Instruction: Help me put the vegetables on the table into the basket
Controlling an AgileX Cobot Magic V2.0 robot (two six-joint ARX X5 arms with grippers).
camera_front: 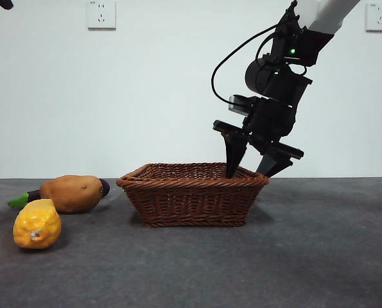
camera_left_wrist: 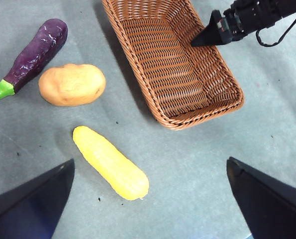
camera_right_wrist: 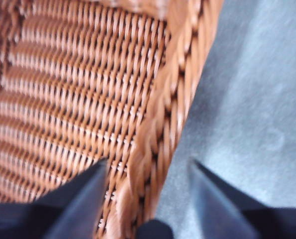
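The right claw (camera_front: 253,168) comes down from high on one side, and its two black jaws are spread open with nothing in them. They stand over the braided rim of the shallow brown woven basket (camera_front: 192,200), one jaw tip inside the basket and the other outside its wall. The rim sits between the jaws, but I cannot tell if they touch it.

The basket rests on the flat dark grey table (camera_front: 319,250) and has no vegetables in it. All three lie on the table just past its other end. The tan-orange oval potato (camera_front: 72,193) is nearest the basket. The long dark purple eggplant with a green stem (camera_left_wrist: 32,56) lies just behind the potato. The bumpy yellow lump (camera_front: 36,223) sits a little apart, nearer to me.

The left claw (camera_left_wrist: 148,199) hangs high above them, wide open and holding nothing.
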